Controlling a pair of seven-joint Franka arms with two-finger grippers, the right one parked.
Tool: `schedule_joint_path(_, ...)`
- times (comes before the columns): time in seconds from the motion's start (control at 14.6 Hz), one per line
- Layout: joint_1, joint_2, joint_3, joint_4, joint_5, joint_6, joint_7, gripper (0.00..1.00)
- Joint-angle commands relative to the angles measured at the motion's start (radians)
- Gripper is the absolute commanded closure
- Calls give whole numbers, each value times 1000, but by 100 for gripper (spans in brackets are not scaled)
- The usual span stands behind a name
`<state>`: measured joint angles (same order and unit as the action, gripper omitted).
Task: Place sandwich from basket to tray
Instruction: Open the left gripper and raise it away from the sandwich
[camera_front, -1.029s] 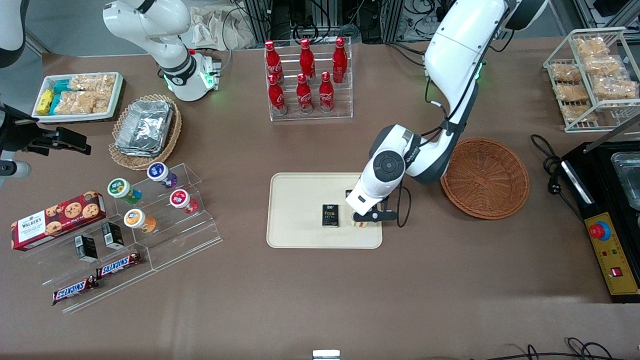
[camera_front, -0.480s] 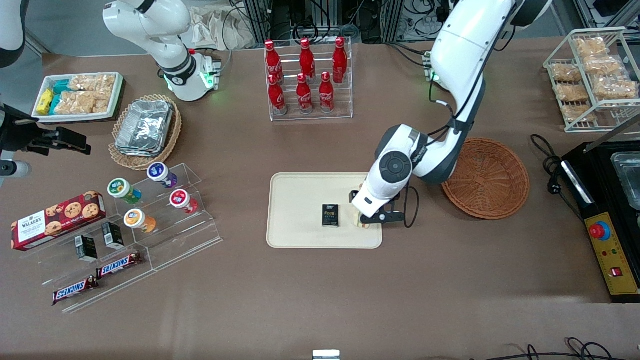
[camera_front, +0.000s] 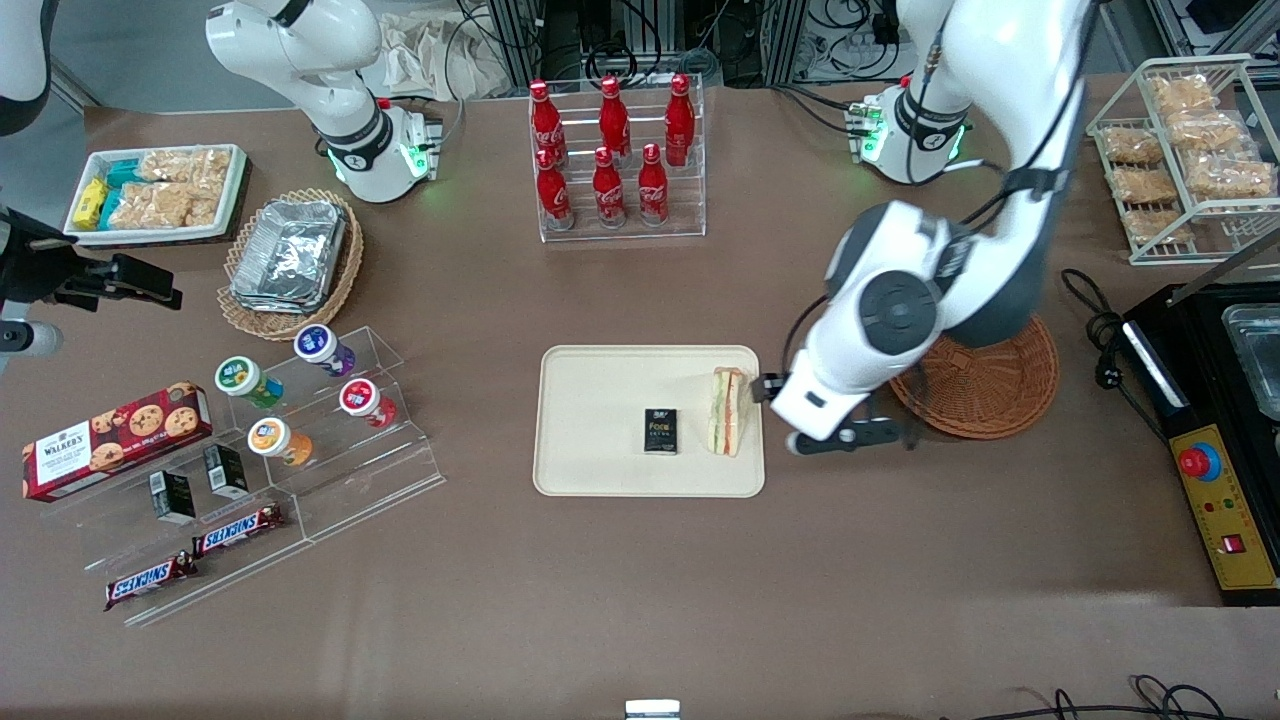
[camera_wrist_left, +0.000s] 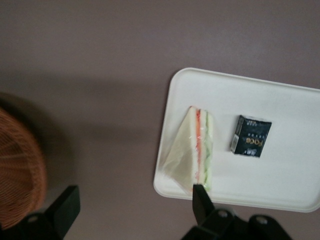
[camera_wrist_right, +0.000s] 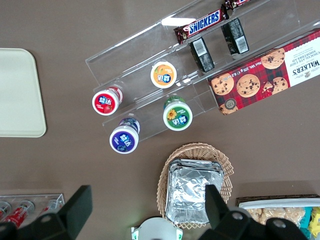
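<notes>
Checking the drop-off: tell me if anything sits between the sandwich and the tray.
Nothing does: the sandwich already lies on the tray, beside a small black packet. The gripper, open, hangs above bare table between tray and basket.

— What's sitting on that brown worktop (camera_front: 620, 580)?

— In the middle, a cream tray (camera_front: 600, 470). Beside it, toward the working arm's end, the reddish wicker basket (camera_front: 1000, 385), with the claw (camera_front: 845, 437) hanging open above bare worktop between the two.

— And farther from the camera?

— A clear rack of red cola bottles (camera_front: 615, 160). A wire rack of snack bags (camera_front: 1180, 160) and a black appliance (camera_front: 1215, 440) sit at the working arm's end.

— The parked arm's end?

— A tan basket of foil trays (camera_front: 290, 262), a white tray of packets (camera_front: 155, 192), and a clear stepped stand (camera_front: 300, 480) with cups and chocolate bars.
</notes>
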<state>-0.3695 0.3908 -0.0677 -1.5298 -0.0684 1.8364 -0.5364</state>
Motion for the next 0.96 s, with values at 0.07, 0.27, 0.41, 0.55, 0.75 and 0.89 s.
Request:
schedule_joint_path(0.07,150,-116,-7,43,12,-121,264,0)
schedule_joint_path(0.27,248,-162,-7,36,97,-147,472,0)
schedule_joint_path(0.41,296,-168,-7,37,121,-149,509,0)
schedule_joint_path(0.55,322,-165,-9,49,110,-149,500,0)
schedule_joint_path(0.75,322,-164,-11,71,101,-149,400,0)
schedule_joint_path(0.89,311,-161,-17,68,104,-149,337,0)
